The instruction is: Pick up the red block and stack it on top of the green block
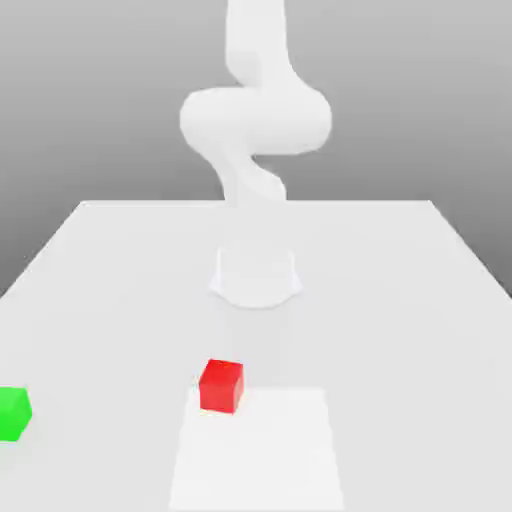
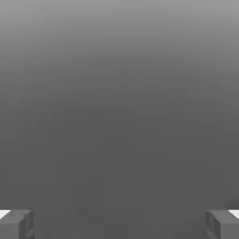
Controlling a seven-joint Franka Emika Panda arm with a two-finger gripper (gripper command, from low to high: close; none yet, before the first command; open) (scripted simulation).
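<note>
- Claw [image 2: 119,224] wide, holding nothing.
- Red block [image 1: 221,386] sits on tabletop [image 1: 400,300]; green block [image 1: 14,413] well apart at the exterior view's left.
- Step, I'd say: approach; next, descend over red.

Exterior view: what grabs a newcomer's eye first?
The red block stands out most, sitting on the white table near the front, a little toward the exterior view's left of centre. Next is the green block at the far left edge of that view, well apart from the red one. Behind them the white arm rises from its round base.
</note>
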